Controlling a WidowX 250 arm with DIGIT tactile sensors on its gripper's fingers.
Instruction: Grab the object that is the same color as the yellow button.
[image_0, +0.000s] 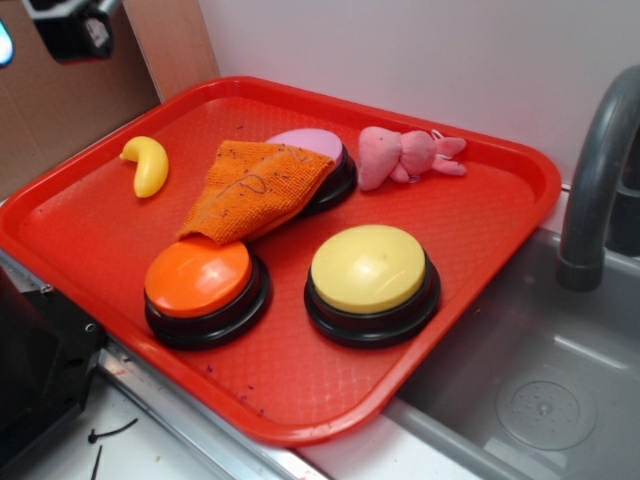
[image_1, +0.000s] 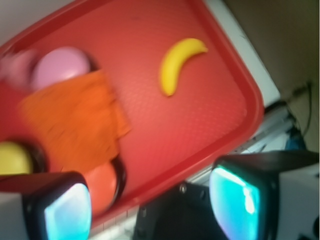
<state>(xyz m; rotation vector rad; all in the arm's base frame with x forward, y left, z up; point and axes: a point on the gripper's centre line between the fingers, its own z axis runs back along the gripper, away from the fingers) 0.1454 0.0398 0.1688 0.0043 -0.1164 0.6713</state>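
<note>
A small glossy yellow banana toy (image_0: 148, 164) lies on the red tray (image_0: 90, 235) at its far left; in the wrist view the banana (image_1: 177, 64) shows near the tray's edge. The yellow button (image_0: 368, 270), pale yellow dome on a black base, stands at the tray's front right; only a slice of it (image_1: 11, 158) shows in the wrist view. My gripper (image_1: 152, 205) is open and empty, high above the tray's left edge, well clear of the banana. In the exterior view only a dark part of the arm (image_0: 72, 28) shows at the top left.
An orange-topped button (image_0: 200, 280) stands front left. An orange cloth (image_0: 250, 190) drapes over a lilac-topped button (image_0: 318, 150). A pink plush toy (image_0: 405, 156) lies at the back. A sink (image_0: 540, 390) with a grey faucet (image_0: 595, 180) is at the right.
</note>
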